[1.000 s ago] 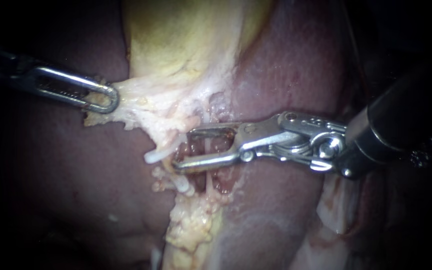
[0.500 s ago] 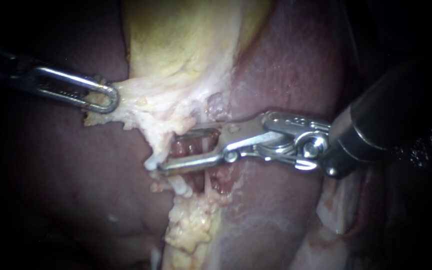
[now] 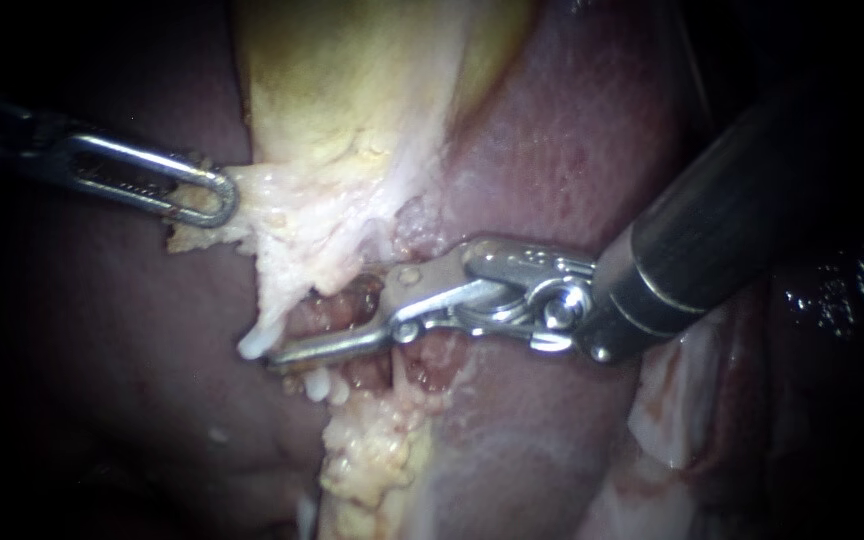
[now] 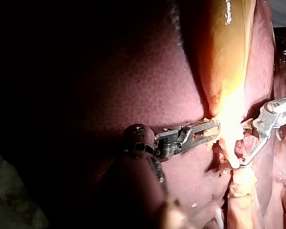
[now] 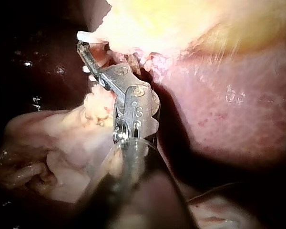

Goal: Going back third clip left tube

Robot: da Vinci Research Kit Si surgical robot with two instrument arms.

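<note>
Endoscope view: right instrument (image 3: 337, 318) jaws spread, straddling the pale tube (image 3: 277, 315) between 2 white clips (image 3: 252, 345). Left instrument (image 3: 204, 196) pinches gallbladder (image 3: 352, 90) edge tissue, well beyond them. Tube seems soft, slick, tearable; seat it squarely, deep between the jaws.

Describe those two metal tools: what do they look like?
The left instrument is a slim silvery claw, a slotted loop with fine teeth, on a dark shaft. The right instrument has a shiny steel claw, a hinged wrist with a round pin, and a thicker dark shaft ringed by a pale line.
</note>
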